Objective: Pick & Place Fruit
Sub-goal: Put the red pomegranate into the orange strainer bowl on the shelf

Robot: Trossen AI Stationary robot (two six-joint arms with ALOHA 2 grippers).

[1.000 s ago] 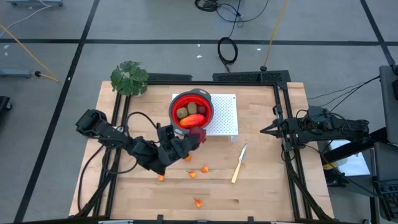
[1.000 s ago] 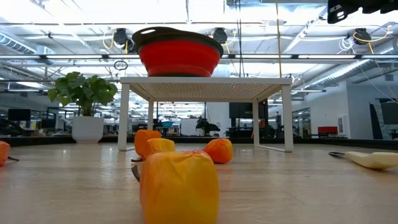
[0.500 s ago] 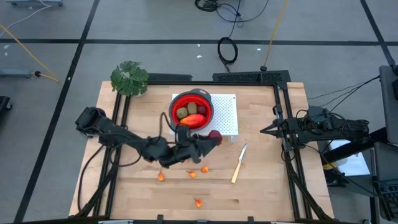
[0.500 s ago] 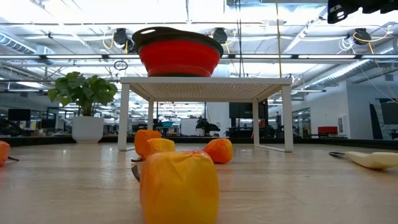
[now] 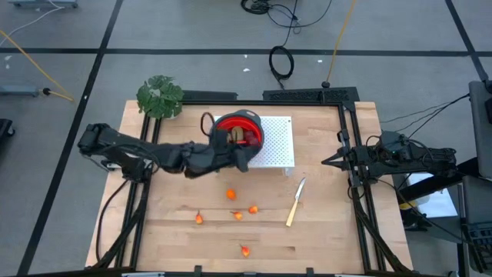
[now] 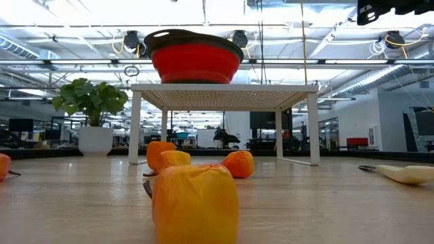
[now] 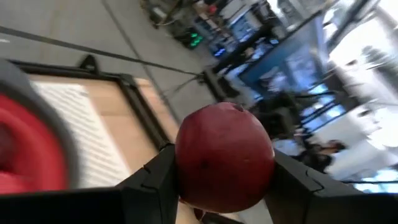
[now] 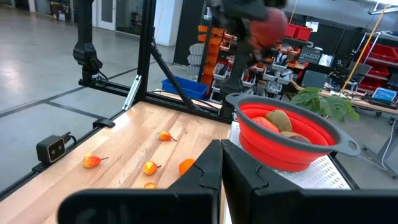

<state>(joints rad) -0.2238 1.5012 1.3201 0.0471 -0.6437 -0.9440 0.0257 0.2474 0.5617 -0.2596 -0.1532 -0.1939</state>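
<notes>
Front edge of the table (image 5: 330,231): one tiny orange-yellow piece (image 6: 194,203) lies alone near the front-centre, filling the low view. Farther in, three tiny orange pieces (image 5: 237,215) sit in a loose row mid-table, apart from each other, and a fifth orange piece (image 5: 231,195) is just behind them toward the middle. The knife (image 5: 295,201) lies flat right of that group, tilted, touching no fruit. Right gripper (image 5: 329,161) waits at the right edge of the table, off the work area, fingers closed on nothing. Behind the centre stands a white perforated rack (image 5: 280,142), and the red bowl (image 6: 195,64) sits on top of it toward its left end. In the bowl are an olive-brown oval (image 8: 278,119), a second olive-brown oval (image 8: 297,138) and the elongated red-orange piece (image 8: 264,123), packed together. The left arm reaches in from the left edge, and the left gripper (image 7: 222,180) is raised over the bowl's front-left rim, clear of it. Its fingers are clamped on either side of a dark red round fruit (image 7: 224,155), which is up in the air and not in the bowl. A potted plant (image 5: 160,96) stands at the back-left corner.
</notes>
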